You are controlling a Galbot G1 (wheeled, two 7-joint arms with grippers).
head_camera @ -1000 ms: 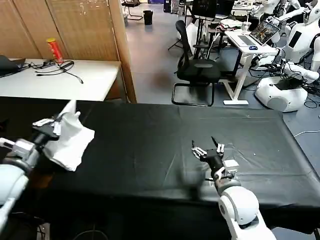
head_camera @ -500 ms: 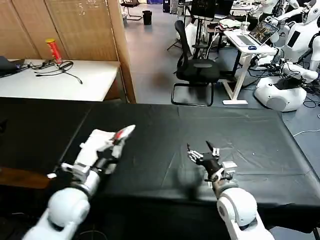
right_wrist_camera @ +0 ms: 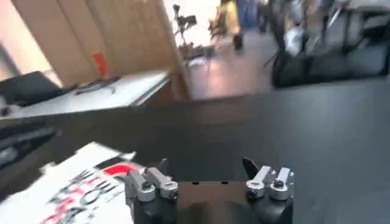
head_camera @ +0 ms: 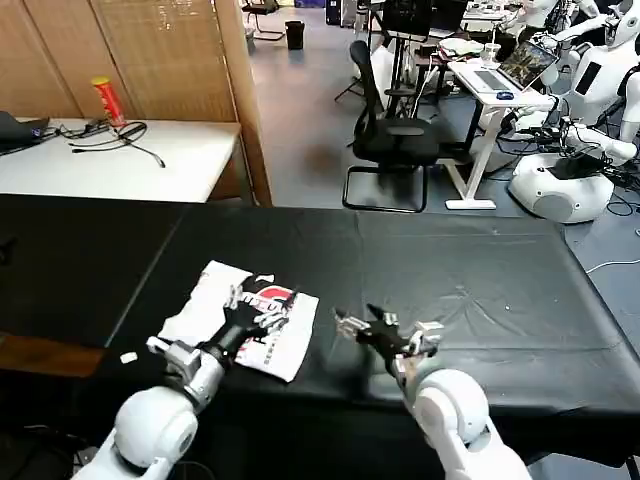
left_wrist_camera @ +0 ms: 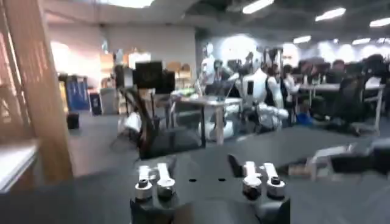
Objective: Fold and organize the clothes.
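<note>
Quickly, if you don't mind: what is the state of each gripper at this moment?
Left gripper: open, over the T-shirt on the black tablecloth, holding nothing.
Right gripper: open, empty, just beside the shirt.

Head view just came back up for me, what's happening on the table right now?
A white T-shirt lies flat on the black tablecloth, near the front edge on the robot's left, with its red and black print facing up. The left end effector hovers over the shirt. The right end effector is open, hovering just beside the shirt's right edge with nothing in it. The shirt isn't neatly folded yet.
</note>
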